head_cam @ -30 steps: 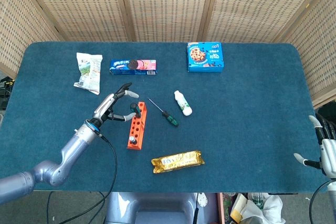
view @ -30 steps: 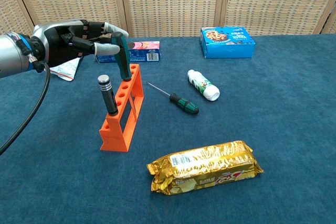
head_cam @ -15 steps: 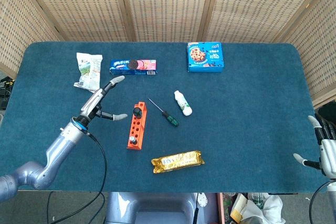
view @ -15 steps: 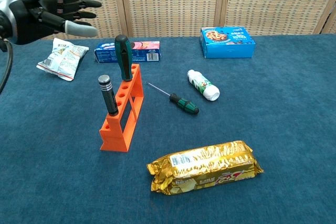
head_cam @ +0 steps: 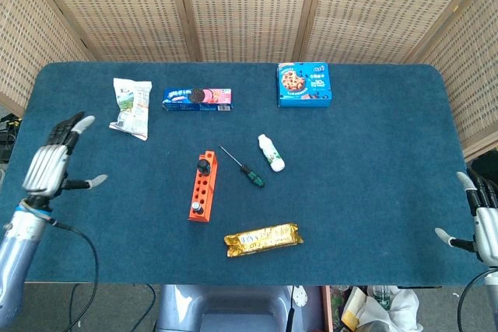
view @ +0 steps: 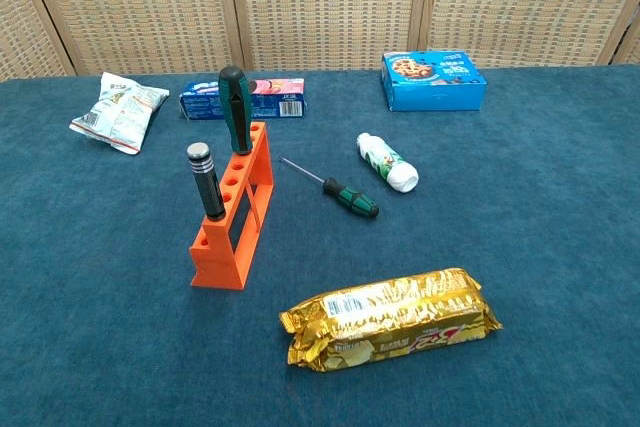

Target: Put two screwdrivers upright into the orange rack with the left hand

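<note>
The orange rack (view: 233, 217) (head_cam: 201, 186) stands left of the table's middle. Two screwdrivers stand upright in it: a green-handled one (view: 236, 109) (head_cam: 203, 166) at its far end and a black-handled one (view: 205, 180) (head_cam: 196, 208) near its front end. A third small green-handled screwdriver (view: 334, 189) (head_cam: 243, 167) lies flat just right of the rack. My left hand (head_cam: 51, 162) hovers open at the table's left edge, far from the rack, fingers spread and empty. My right hand (head_cam: 478, 224) is at the right edge, fingers apart, holding nothing. Neither hand shows in the chest view.
A gold snack bar (view: 392, 315) lies in front of the rack. A white bottle (view: 387, 163) lies right of the loose screwdriver. At the back are a white-green bag (view: 115, 111), a cookie pack (view: 246, 97) and a blue cookie box (view: 432, 80).
My left hand has let go of the green-handled screwdriver, leaving it upright in the rack, and has drawn back to the table's left edge, out of the chest view.
</note>
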Action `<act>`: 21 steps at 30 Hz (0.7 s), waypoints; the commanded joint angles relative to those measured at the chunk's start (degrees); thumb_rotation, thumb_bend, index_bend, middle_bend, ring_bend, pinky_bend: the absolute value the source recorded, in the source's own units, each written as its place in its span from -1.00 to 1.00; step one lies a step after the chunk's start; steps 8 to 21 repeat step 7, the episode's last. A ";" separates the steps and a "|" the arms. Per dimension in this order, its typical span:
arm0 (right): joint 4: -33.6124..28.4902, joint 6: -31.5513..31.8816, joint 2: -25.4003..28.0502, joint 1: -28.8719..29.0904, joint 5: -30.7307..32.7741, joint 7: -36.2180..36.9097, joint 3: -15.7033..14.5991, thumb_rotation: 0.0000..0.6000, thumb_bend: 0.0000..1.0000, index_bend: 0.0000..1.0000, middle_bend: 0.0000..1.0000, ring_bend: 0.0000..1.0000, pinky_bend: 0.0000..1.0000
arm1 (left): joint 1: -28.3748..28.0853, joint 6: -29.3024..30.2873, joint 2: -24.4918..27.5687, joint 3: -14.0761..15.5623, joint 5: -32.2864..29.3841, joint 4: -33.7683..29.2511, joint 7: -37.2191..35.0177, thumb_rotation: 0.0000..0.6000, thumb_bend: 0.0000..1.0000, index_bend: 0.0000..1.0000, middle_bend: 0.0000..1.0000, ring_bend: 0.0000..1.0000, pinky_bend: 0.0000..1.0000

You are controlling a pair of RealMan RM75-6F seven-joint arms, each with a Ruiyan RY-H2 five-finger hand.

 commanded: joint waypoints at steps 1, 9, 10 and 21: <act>0.05 0.34 -0.24 -0.09 -0.11 -0.60 -0.03 1.00 -1.00 -1.00 -1.00 -1.00 -1.00 | 8.01 9.70 1.47 4.00 0.14 -1.93 7.73 1.00 -1.00 -1.00 -1.00 -1.00 -1.00; 0.38 0.92 -1.02 -0.19 -0.13 -2.51 -0.05 1.00 -1.00 -1.00 -1.00 -1.00 -1.00 | 10.01 10.25 1.30 4.90 0.49 -1.09 6.16 1.00 -1.00 -1.00 -1.00 -1.00 -1.00; 0.38 0.92 -1.02 -0.19 -0.13 -2.51 -0.05 1.00 -1.00 -1.00 -1.00 -1.00 -1.00 | 10.01 10.25 1.30 4.90 0.49 -1.09 6.16 1.00 -1.00 -1.00 -1.00 -1.00 -1.00; 0.38 0.92 -1.02 -0.19 -0.13 -2.51 -0.05 1.00 -1.00 -1.00 -1.00 -1.00 -1.00 | 10.01 10.25 1.30 4.90 0.49 -1.09 6.16 1.00 -1.00 -1.00 -1.00 -1.00 -1.00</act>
